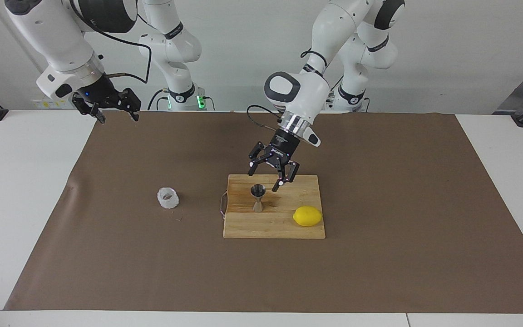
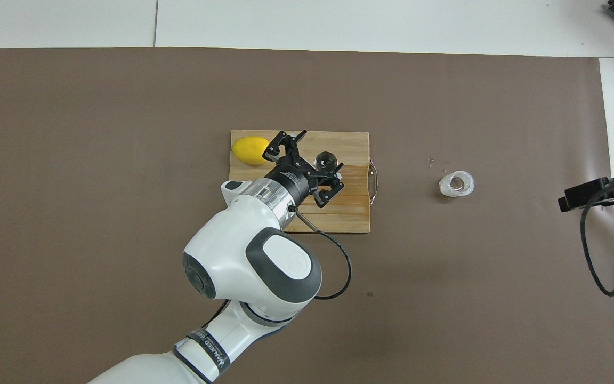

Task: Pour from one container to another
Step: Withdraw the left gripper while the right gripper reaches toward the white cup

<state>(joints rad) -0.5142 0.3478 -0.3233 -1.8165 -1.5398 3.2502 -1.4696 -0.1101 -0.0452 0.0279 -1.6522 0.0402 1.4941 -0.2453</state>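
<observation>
Left gripper (image 1: 266,178) hovers over the jigger (image 1: 258,196), jaws wide open, empty. Right gripper (image 1: 115,112) waits, jaws open, well apart from jigger.

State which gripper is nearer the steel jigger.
Left. The left gripper hangs open just above the jigger on the board; the right gripper waits over the mat's edge, well apart.

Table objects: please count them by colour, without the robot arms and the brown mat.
White: 1, the bumpy cup, on the mat toward the right arm's end
Steel: 1, the jigger, upright on the board
Yellow: 1, the lemon, on the board
Wood: 1, the cutting board
Total: 4
</observation>
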